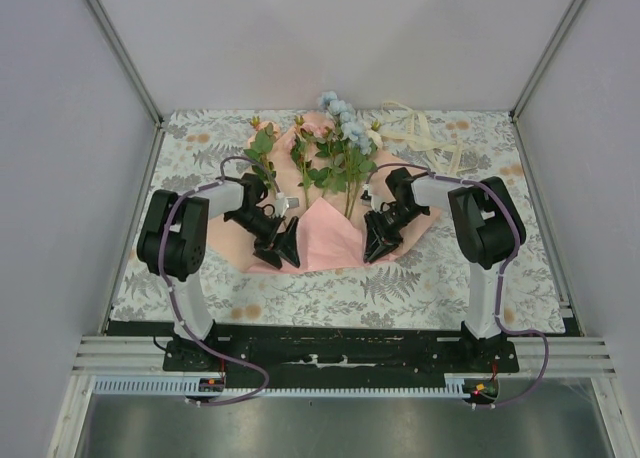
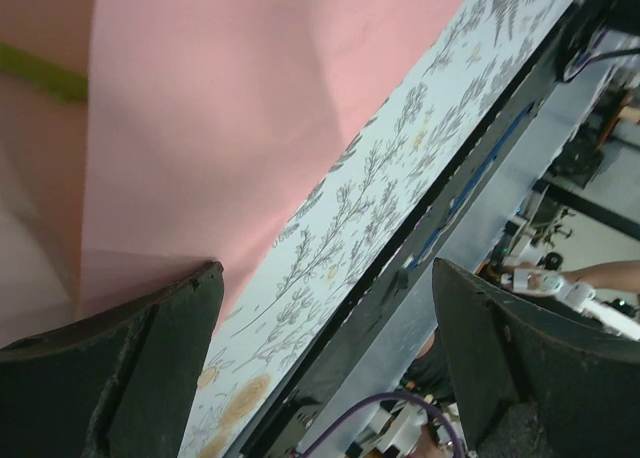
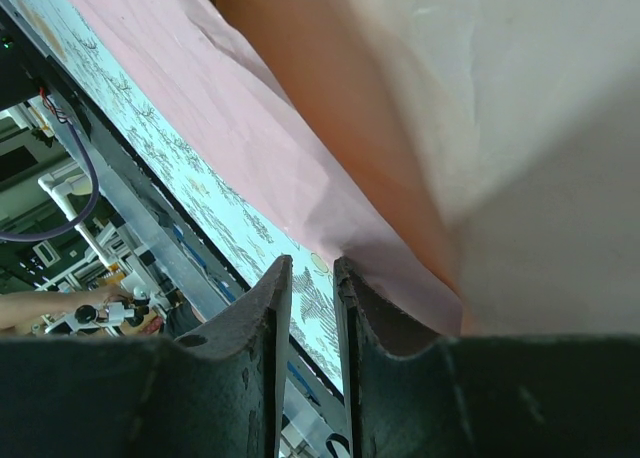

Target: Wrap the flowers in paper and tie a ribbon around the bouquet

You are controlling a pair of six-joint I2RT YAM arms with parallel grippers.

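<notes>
Artificial flowers [image 1: 335, 153] lie across the far half of a salmon-pink paper [image 1: 330, 246] sheet spread on a floral-print counter [image 1: 430, 283], stems pointing toward the robot. At the paper's near left edge, the left gripper [image 1: 280, 253] holds its fingers [image 2: 150, 358] wide apart, gripping nothing. At the paper's near right edge, the right gripper [image 1: 378, 246] keeps its fingers [image 3: 240, 338] a narrow slit apart, nothing visible between them, a lifted flap of paper just beside one tip. A cream ribbon [image 1: 425, 138] lies loose beyond the paper's far right corner.

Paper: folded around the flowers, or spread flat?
Partly folded: the paper has its near corner turned up over the flowers; its sides lie flat.
</notes>
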